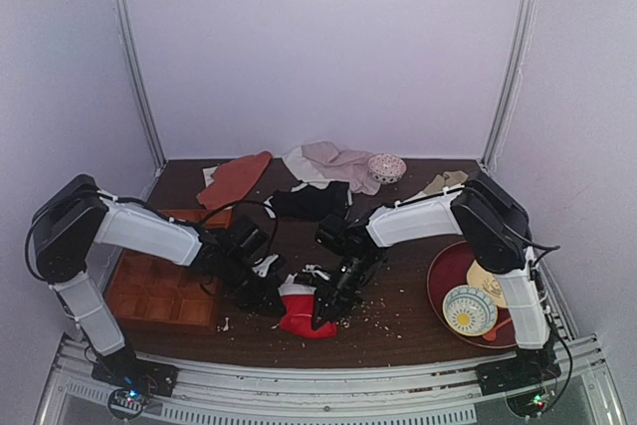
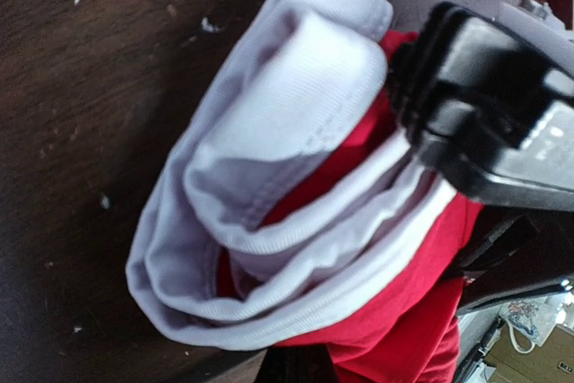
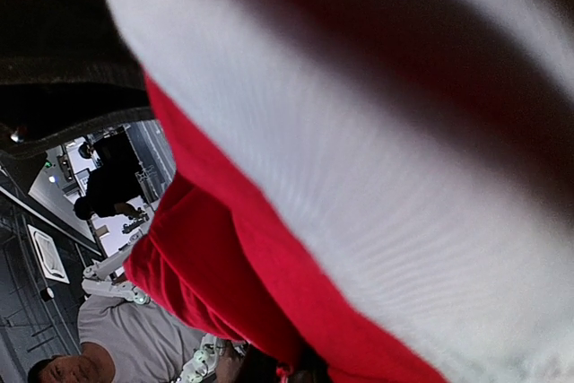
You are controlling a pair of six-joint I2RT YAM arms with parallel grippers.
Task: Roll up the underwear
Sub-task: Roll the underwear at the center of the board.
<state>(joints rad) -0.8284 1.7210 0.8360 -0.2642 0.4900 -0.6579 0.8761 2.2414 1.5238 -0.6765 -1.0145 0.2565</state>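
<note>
The underwear (image 1: 302,318) lies as one short red bundle near the front middle of the table (image 1: 398,246), between the two grippers. In the top view its long axis runs from far-left to near-right, with the white waistband end toward the left arm. The left wrist view shows that waistband coiled in several folds over the red cloth.

The left gripper (image 1: 271,294) is open at the bundle's left edge; whether it pinches cloth cannot be told. The right gripper (image 1: 321,316) grasps the bundle's white folds from the right.

Behind lie four other cloths: one black (image 1: 309,201), one rust-red (image 1: 234,178), one pale pink (image 1: 333,164) and one beige (image 1: 443,183). There are two bowls, one far (image 1: 386,167) and one on the red plate (image 1: 443,264), plus one wooden tray (image 1: 164,291).
</note>
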